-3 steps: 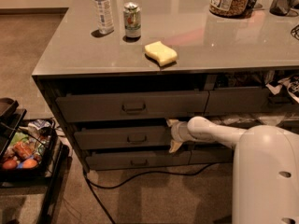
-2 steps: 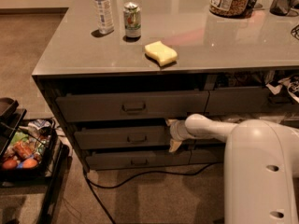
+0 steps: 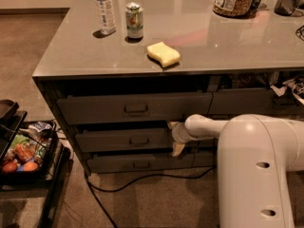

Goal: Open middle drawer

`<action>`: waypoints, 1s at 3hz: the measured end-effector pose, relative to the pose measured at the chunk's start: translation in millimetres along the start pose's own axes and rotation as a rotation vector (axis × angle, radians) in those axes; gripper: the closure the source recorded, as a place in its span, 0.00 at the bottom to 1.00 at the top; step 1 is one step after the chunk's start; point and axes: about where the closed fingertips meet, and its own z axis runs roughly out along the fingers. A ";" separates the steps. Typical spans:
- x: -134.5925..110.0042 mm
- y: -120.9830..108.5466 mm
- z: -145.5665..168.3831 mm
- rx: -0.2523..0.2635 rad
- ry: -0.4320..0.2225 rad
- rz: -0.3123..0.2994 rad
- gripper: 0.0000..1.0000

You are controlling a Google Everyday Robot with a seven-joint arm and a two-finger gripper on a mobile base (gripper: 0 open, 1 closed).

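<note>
**A:** Item: middle drawer (image 3: 118, 140). Location?

**B:** Under the counter (image 3: 204, 37), left bank, between the top drawer (image 3: 95, 109) and the bottom drawer (image 3: 114, 164). The front is hardly out, if at all. Handle (image 3: 139, 140) central, nothing on it.

**A:** Item: hand (image 3: 175, 137). Location and state?

**B:** At the right end of that front, well right of the handle. Fingers (image 3: 177, 149) spread, one high, one low. Whether they bear on the front I cannot tell.

**A:** Step in hand?

**B:** Placing the open hand to grip, I judge. I want purchase on the front's edge confirmed first. Then a straight, level draw toward the base, with no sideways drag, since an off-centre pull may rack the drawer. I mind the cable (image 3: 142, 178) on the floor.
</note>
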 end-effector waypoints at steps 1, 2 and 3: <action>0.0 0.0 0.0 0.000 0.000 0.000 0.16; 0.0 0.0 0.0 0.000 0.000 0.000 0.37; -0.1 0.1 0.1 0.000 0.000 0.000 0.50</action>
